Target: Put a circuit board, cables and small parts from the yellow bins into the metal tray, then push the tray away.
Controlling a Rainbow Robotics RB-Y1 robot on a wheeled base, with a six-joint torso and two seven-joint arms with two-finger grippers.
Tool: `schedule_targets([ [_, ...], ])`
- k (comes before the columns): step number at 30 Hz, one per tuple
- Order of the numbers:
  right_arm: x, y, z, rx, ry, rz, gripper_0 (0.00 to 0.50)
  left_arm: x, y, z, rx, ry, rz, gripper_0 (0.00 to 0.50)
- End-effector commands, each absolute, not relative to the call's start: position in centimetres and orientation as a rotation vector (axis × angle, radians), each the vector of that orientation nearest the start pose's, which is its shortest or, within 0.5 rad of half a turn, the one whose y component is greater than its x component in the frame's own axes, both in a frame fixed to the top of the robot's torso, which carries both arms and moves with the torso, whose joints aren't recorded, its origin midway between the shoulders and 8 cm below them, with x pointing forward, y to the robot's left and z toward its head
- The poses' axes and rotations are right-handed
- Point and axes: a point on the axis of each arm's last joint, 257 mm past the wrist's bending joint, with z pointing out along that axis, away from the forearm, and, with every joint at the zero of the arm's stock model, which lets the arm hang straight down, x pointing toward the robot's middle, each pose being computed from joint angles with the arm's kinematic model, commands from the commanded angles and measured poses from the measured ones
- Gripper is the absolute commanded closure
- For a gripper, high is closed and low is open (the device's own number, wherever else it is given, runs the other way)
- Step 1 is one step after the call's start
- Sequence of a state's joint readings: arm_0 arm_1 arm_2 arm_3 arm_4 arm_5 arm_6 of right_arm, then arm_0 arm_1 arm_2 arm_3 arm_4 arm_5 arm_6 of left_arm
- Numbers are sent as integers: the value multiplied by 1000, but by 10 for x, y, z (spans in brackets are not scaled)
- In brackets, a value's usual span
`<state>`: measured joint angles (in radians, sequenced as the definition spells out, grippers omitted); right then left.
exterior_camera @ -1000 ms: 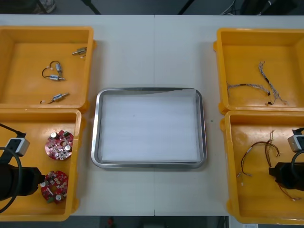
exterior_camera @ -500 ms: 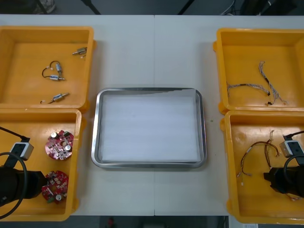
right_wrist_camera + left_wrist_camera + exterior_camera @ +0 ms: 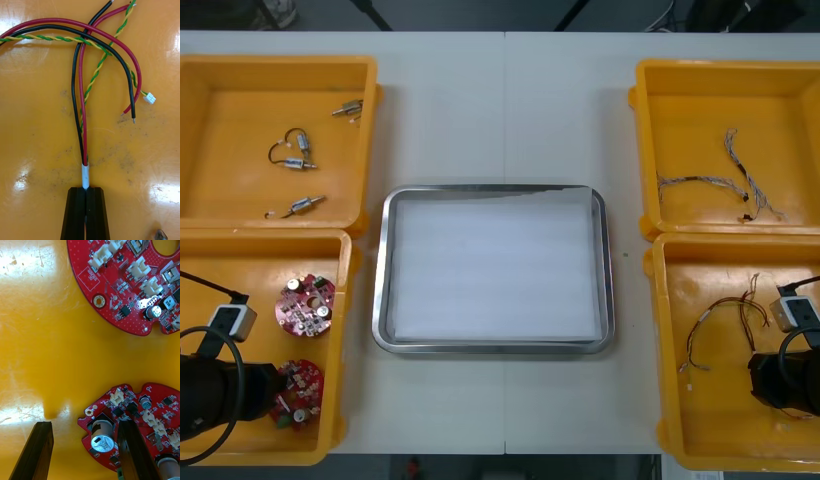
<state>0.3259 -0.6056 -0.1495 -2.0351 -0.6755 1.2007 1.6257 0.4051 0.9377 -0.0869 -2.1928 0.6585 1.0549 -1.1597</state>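
Table: light top [image 3: 500,110], with two yellow bins at each side and the tray between them.
Far left bin [image 3: 230,130]: four small metal parts [image 3: 300,160] lie on its floor, two of them close together.
Near left bin [image 3: 250,262]: it holds two round red circuit boards, and my left arm reaches into it.
Farther board [image 3: 304,304]: it lies flat, apart from my fingers, with a strip of bare bin floor between it and the other board.
Nearer board [image 3: 297,392]: it lies flat on the bin floor under my left gripper.
My left gripper [image 3: 84,423]: spread wide. One finger [image 3: 37,450] is over bare bin floor beside the board. The other [image 3: 133,450] is over the board itself. The board's edge and a silver-topped capacitor [image 3: 102,440] sit between them.
Tray [image 3: 380,290]: metal rim, white inside, nothing in it, mid-table.
Far right bin [image 3: 680,110]: twisted blue and white cables [image 3: 720,180] lie across its floor.
Near right bin [image 3: 710,420]: it holds two cable bundles and my right arm.
One cable bundle [image 3: 80,112]: red and black wires plus a green-and-yellow twisted pair, joined in a white sleeve [image 3: 86,176]. The loose ends fan out over the bin floor, and the other bundle ends in a small white plug [image 3: 150,98].
My right gripper [image 3: 86,189]: pinched narrow on the white sleeve, which pokes out from between my fingertips, low over the bin floor.
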Motion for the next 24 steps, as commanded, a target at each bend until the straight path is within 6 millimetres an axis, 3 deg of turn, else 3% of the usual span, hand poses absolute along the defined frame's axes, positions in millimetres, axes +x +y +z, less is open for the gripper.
schedule_targets([
  [1, 325, -375, -340, -193, 2626, 20, 500, 284, 345, -353, -43, 2689, -87, 0],
  [7, 326, -379, -289, -219, 2605, -18, 500, 283, 344, -354, -47, 2691, -92, 13],
  [9, 324, -378, -271, -226, 2601, -11, 500, 283, 344, -354, -44, 2692, -92, 136],
  [10, 323, -378, -265, -230, 2600, -10, 500, 283, 344, -354, -46, 2690, -92, 242],
  [11, 323, -379, -255, -241, 2595, -14, 500, 282, 343, -355, -47, 2692, -95, 451],
  [12, 322, -379, -251, -240, 2596, -14, 500, 283, 343, -355, -49, 2691, -96, 500],
  [24, 313, -376, -176, -312, 2576, -96, 500, 292, 347, -347, -66, 2673, -86, 500],
])
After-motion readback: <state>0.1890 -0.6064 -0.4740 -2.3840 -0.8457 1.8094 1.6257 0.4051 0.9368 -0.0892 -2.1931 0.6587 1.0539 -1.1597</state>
